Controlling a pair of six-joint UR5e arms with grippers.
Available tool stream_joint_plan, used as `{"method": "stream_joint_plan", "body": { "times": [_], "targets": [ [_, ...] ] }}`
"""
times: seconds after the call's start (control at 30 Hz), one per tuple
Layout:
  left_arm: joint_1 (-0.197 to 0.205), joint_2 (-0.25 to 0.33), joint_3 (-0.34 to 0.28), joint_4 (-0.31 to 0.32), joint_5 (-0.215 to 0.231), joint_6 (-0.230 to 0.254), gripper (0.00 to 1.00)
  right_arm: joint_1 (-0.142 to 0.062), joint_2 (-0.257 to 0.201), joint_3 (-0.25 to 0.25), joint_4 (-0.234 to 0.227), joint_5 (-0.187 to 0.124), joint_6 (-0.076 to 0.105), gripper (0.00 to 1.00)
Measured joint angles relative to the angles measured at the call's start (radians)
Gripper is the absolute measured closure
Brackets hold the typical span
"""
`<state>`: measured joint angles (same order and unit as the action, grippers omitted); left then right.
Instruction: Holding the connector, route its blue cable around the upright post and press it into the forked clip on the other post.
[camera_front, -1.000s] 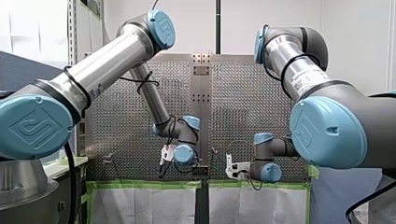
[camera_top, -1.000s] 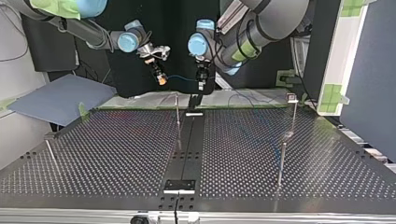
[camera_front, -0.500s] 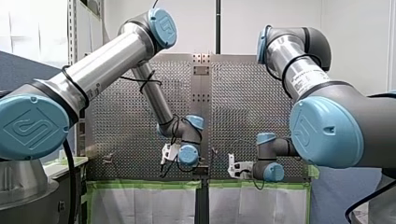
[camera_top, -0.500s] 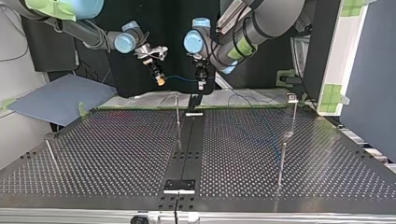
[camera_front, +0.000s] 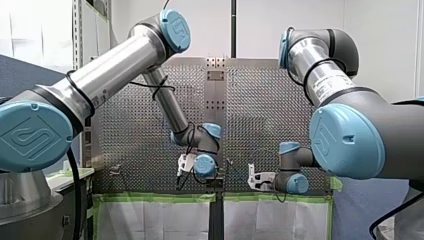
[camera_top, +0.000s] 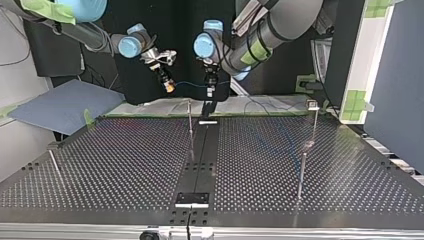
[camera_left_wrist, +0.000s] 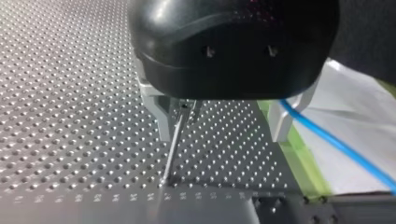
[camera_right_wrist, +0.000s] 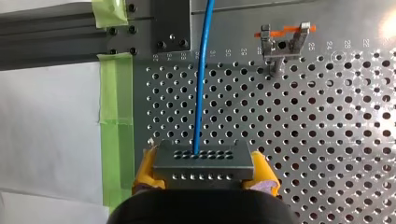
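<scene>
First, arms in front view: my left arm (camera_front: 115, 65) enters from the left edge, my right arm (camera_front: 330, 85) from the right edge; both wrists hang low at centre frame.
Table in front view: the perforated table (camera_front: 145, 130) fills the middle of the frame, with green tape (camera_front: 155, 198) along its lower edge.
Right gripper in top view: my right gripper (camera_top: 170, 87) sits upper left of centre, above the table's far edge.
Left gripper in top view: my left gripper (camera_top: 210, 91) hangs just right of it, at upper centre.
Cable in top view: the blue cable (camera_top: 190, 83) spans the gap between the two grippers.
Post in top view: a thin post (camera_top: 190, 125) stands upright below that span, near the table's far edge.
Left gripper in left wrist view: its metal fingers (camera_left_wrist: 161, 116) stand wide apart, with nothing gripped between them.
Post in left wrist view: the thin post rises between the fingers, close to one.
Cable in left wrist view: it emerges beside the other finger and runs off over a white sheet (camera_left_wrist: 355, 112).
Right gripper in right wrist view: yellow pads (camera_right_wrist: 147, 170) clamp the grey connector (camera_right_wrist: 204, 158) from both sides.
Cable in right wrist view: it leaves the connector and runs straight ahead.
Clip in right wrist view: the forked clip (camera_right_wrist: 282, 44), with an orange piece, stands ahead, beside the cable, not touching it.
</scene>
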<state>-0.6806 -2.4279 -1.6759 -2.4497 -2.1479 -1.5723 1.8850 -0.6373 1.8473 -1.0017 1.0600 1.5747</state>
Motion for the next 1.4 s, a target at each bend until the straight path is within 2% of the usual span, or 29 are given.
{"method": "stream_joint_plan", "body": {
  "times": [0.3,0.87,1.07,1.4],
  "targets": [
    [-0.006,-0.026,0.051,-0.016,0.011,-0.038,0.0,-0.021,-0.002,0.0,0.001,-0.011,0.007,1.0],
    [-0.012,-0.027,0.073,-0.021,0.0,-0.043,0.0,-0.028,-0.002,-0.001,-0.003,-0.017,0.009,1.0],
    [-0.013,-0.027,0.073,-0.013,-0.002,-0.024,0.0,-0.031,-0.003,-0.001,-0.004,-0.036,0.009,1.0],
    [-0.021,-0.028,0.073,0.044,-0.003,0.057,0.0,-0.031,-0.005,-0.001,-0.004,-0.05,0.009,1.0]
  ]
}}
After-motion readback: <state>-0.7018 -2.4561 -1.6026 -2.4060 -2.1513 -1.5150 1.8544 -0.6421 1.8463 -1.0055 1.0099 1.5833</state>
